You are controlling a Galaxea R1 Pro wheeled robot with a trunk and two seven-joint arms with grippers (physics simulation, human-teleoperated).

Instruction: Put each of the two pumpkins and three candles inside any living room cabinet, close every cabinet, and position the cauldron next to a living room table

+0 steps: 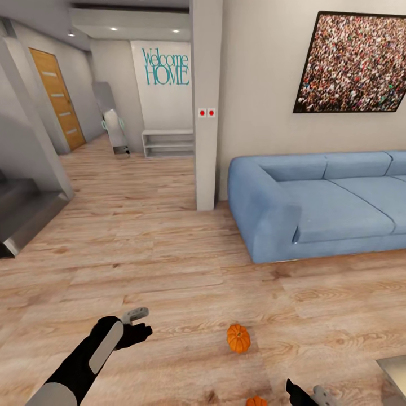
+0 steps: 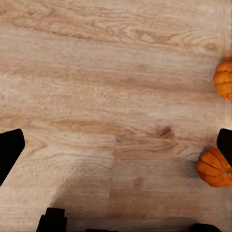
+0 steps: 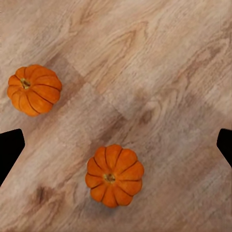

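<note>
Left gripper: the left gripper (image 1: 137, 322) hangs over bare floor at the near left of the head view, its black fingers (image 2: 10, 150) spread wide apart with nothing between them, so it is open and empty.
Right gripper: the right gripper (image 1: 307, 393) pokes in at the near right edge of the head view; in its wrist view the dark fingertips (image 3: 9, 151) sit at opposite edges of the picture, wide open and empty, above the floor.
Near pumpkin: the near pumpkin (image 1: 256, 401) (image 3: 114, 175) (image 2: 215, 166) sits on the floor at the very near edge of the head view, just left of the right gripper; it stands upright, stem pointing up at the wrist camera, ribs fanning out around it. It is round, so no long axis shows.
Far pumpkin: the far pumpkin (image 1: 238, 338) (image 3: 34, 89) (image 2: 224, 77) rests on the floor a little farther out, between the two grippers and apart from the near pumpkin; it also stands upright with its short stem up.
Floor: the floor (image 1: 169, 270) is pale wood planks, carrying both pumpkins.
Sofa: a blue sofa (image 1: 321, 203) stands far right against the wall, well apart from the pumpkins.
Wall: a framed picture (image 1: 354, 63) hangs above the sofa; teal lettering (image 1: 166, 66) shows on the far hallway wall.
</note>
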